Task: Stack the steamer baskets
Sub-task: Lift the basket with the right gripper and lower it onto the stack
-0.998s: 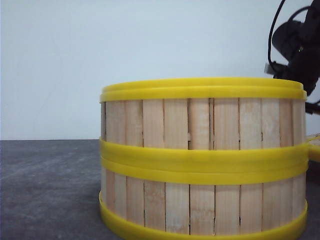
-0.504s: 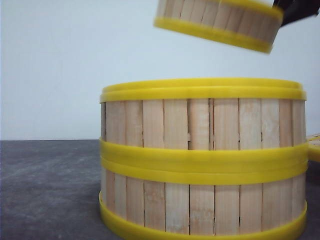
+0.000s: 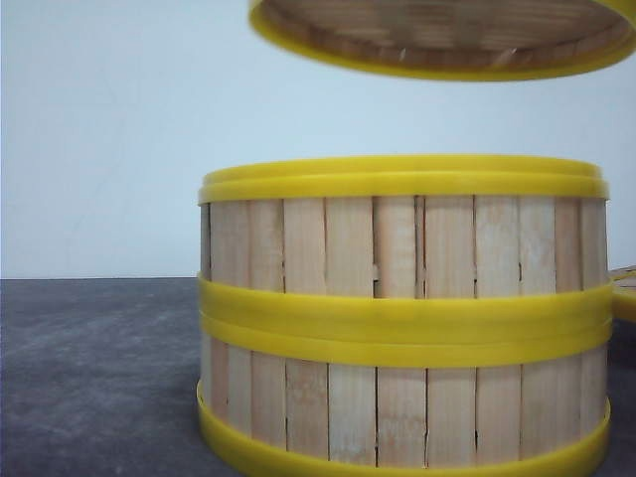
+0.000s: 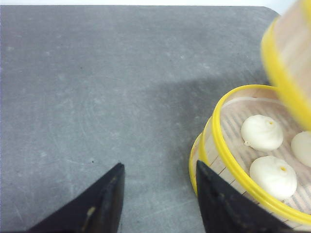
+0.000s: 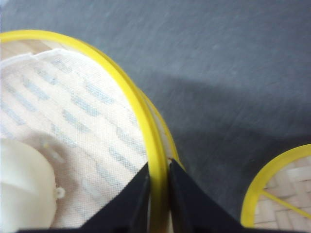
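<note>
While two steamer baskets [image 3: 402, 318] sit stacked on the grey desk [image 3: 94, 378], third basket [image 3: 447, 40] held in the air above them, right gripper [image 5: 158, 182] fingers pinching its yellow rim, left gripper [image 4: 158, 182] fingers wide apart, holding nothing, beside the stack.

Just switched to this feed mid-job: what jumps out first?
A steamer basket hanging in the air above the two-tier stack of steamer baskets on the grey table, with a gap between them. The right gripper pinches its yellow rim. White buns lie in the stack's top tier; the left gripper hangs open beside it.
</note>
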